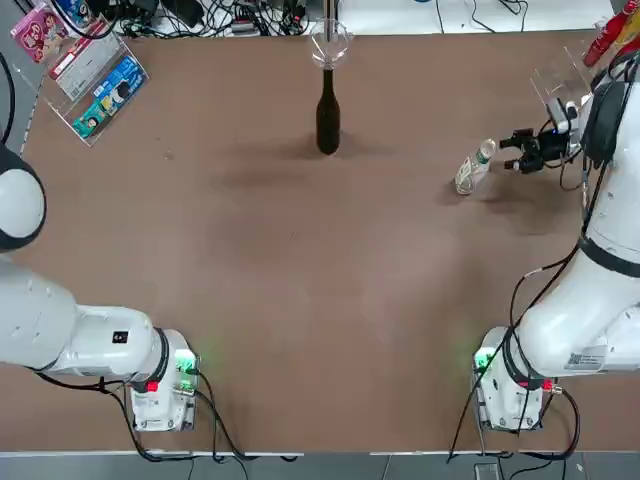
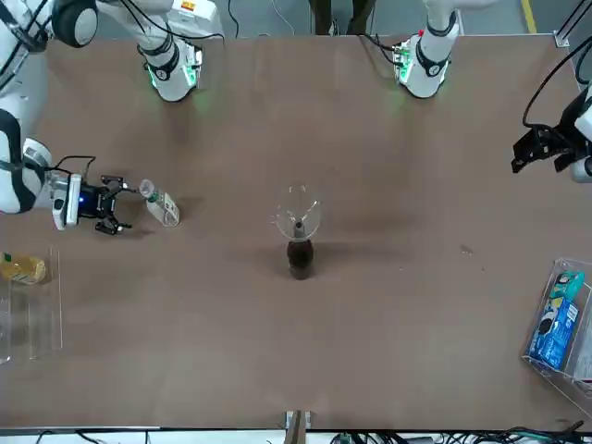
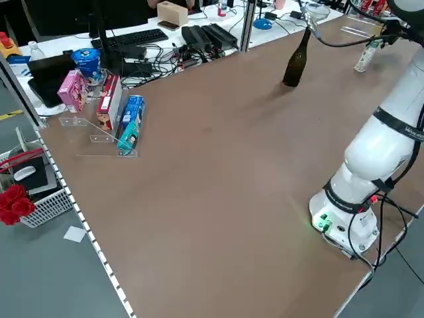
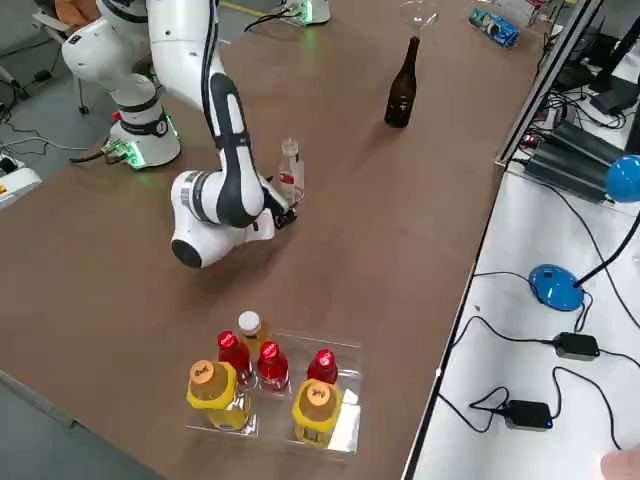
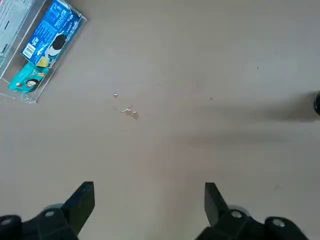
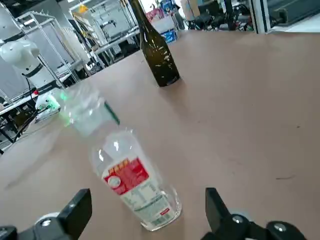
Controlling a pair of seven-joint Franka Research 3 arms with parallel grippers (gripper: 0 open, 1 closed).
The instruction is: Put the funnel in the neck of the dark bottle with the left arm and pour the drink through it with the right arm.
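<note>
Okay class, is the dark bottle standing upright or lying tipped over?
Upright: the dark bottle rests on its base, neck pointing up.

A robotics lab: two jointed robot arms (image 1: pixel 590 280) flank a brown table (image 1: pixel 300 260), cables (image 1: pixel 225 18) tangled behind.

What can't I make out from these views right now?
- Funnel's spout depth: the dark bottle's neck hides it in the top view.
- Funnel, right wrist view: cut off by the top edge.
- Drink level in the clear bottle: label covers part, right wrist view.
</note>
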